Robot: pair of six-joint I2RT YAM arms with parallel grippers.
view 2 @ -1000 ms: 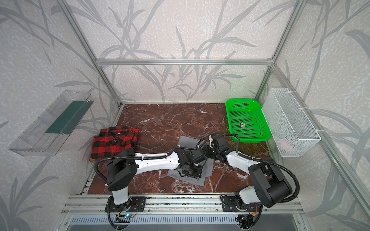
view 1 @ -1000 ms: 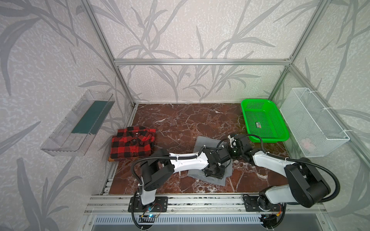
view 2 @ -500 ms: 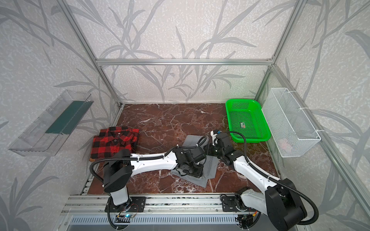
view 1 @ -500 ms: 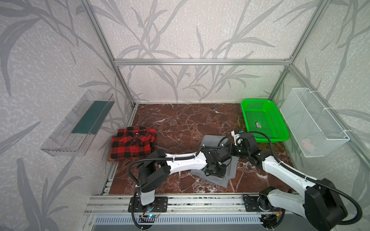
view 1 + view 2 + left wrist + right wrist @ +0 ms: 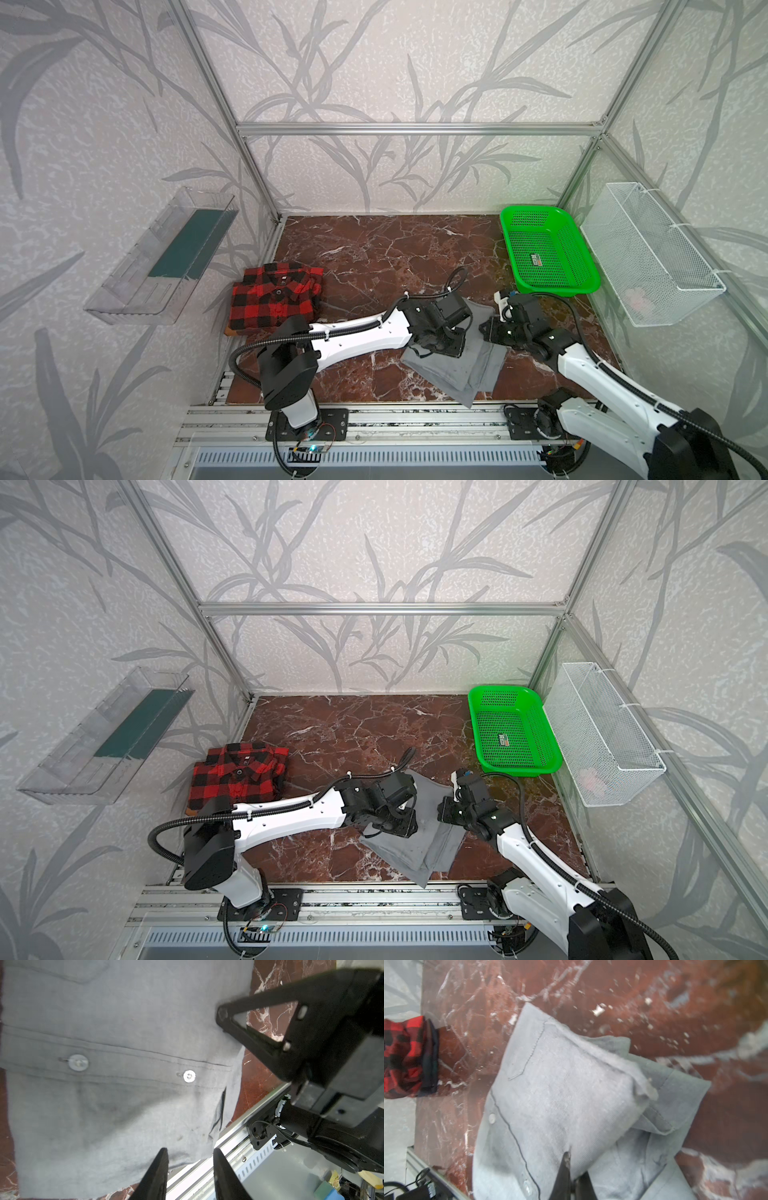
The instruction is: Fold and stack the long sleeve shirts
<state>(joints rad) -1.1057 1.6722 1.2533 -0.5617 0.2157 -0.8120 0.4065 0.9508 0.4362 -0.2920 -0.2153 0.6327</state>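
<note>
I count two shirts on the counter point(image 5: 395, 257). The plaid shirt point(image 5: 272, 299) lies folded at the left edge with its collar showing. It is well apart from the grey shirt point(image 5: 457, 370), which lies near the front, a little right of middle. One corner of the grey shirt reaches the metal rail point(image 5: 374, 415) at the counter's front edge. This shirt is partly folded, with layers overlapping along its right side.

I have two arms, and both meet over the grey shirt. My left arm point(image 5: 361, 332) reaches across from the left. My left jaws stand apart well above the cloth near its hem, with nothing between them. My right arm point(image 5: 590, 374) comes in from the right. My right jaws are together, pinched on the edge of the grey shirt, and the cloth humps up in front of them.

The left wrist view shows two buttons point(image 5: 78, 1062) on the placket. The right wrist view shows one chest pocket point(image 5: 527, 1049).

There are two baskets on the right side. One is a green basket point(image 5: 557, 287) standing on the counter at the back right, with a small label lying in it. The other is a white wire basket point(image 5: 648, 257) hung on the wall, and it holds something pale that I cannot make out. One clear shelf point(image 5: 162, 257) hangs on the left wall.
</note>
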